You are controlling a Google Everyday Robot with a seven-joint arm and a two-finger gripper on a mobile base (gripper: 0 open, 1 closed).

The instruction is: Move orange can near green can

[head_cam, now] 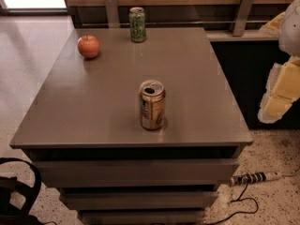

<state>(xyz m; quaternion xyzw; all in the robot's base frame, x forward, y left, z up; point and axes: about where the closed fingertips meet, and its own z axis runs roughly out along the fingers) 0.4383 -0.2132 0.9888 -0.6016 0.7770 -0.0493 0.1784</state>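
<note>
Jaws right of table [201, 97], orange can [152, 106] near front edge, green can [138, 25] rear edge

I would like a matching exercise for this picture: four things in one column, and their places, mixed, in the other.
1 orange can
2 green can
3 apple
4 gripper

a far edge of the table, middle
b off the table, at the picture's right
c near the table's front edge
d far corner, picture's left

Pairs: 1-c, 2-a, 3-d, 4-b

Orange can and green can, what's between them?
Only bare table separates orange can and green can in the camera view. The apple sits aside left; gripper hangs beyond the table's right edge.
</note>
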